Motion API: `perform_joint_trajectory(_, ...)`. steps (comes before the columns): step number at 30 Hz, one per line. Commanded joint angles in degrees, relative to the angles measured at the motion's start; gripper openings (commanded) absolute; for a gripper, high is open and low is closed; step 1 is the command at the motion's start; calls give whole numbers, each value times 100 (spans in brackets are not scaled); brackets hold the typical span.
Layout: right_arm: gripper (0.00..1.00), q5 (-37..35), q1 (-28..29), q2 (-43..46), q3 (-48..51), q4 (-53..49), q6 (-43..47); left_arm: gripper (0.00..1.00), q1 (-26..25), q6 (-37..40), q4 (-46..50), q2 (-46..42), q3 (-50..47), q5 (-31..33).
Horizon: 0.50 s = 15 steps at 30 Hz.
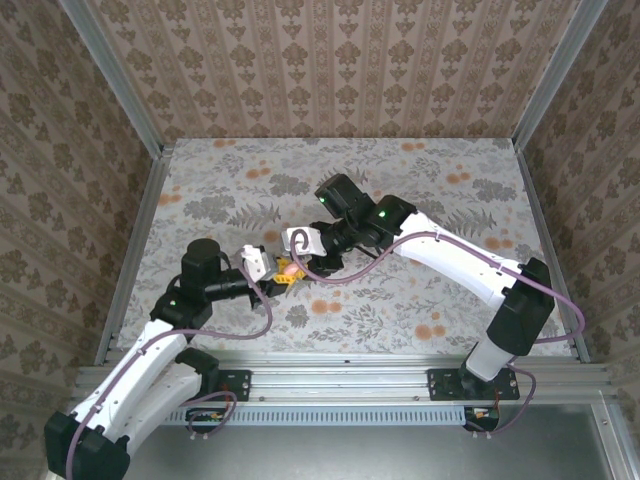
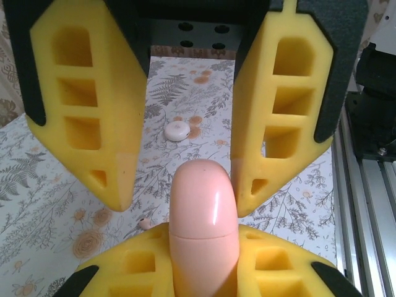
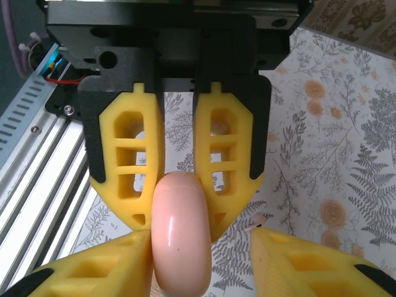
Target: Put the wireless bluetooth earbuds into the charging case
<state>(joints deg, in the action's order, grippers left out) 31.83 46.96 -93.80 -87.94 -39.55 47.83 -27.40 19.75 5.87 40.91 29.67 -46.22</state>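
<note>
The salmon-pink charging case (image 2: pixel 204 210) stands on edge above the flowered cloth. My left gripper (image 2: pixel 204 253) is shut on it, a yellow finger pressed to each flat side. My right gripper (image 3: pixel 199 240) faces it from the far side, open. Its left finger touches the case (image 3: pixel 179 247) and its right finger stands clear of it. From above, both grippers meet at the case (image 1: pixel 284 267) left of the table's middle. A tiny pale piece (image 2: pixel 144 223), seemingly an earbud, lies on the cloth below the case. A small white rounded piece (image 2: pixel 177 130) lies farther off.
The aluminium rail (image 2: pixel 365 185) at the table's near edge runs well clear of the grippers. Patterned walls (image 1: pixel 330 70) enclose the table at the back and sides. The floral cloth (image 1: pixel 450 180) covers the table around the arms.
</note>
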Motion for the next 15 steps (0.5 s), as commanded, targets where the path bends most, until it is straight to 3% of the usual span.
perform_joint_trajectory(1, 45, 86, -83, 132, 137, 344, -271, 11, -49, -50, -165, -16, 122, -173)
perform_joint_trajectory(15, 45, 176, -697, 386, 461, 1156, -995, 10, -48, -68, -156, -35, 105, -175)
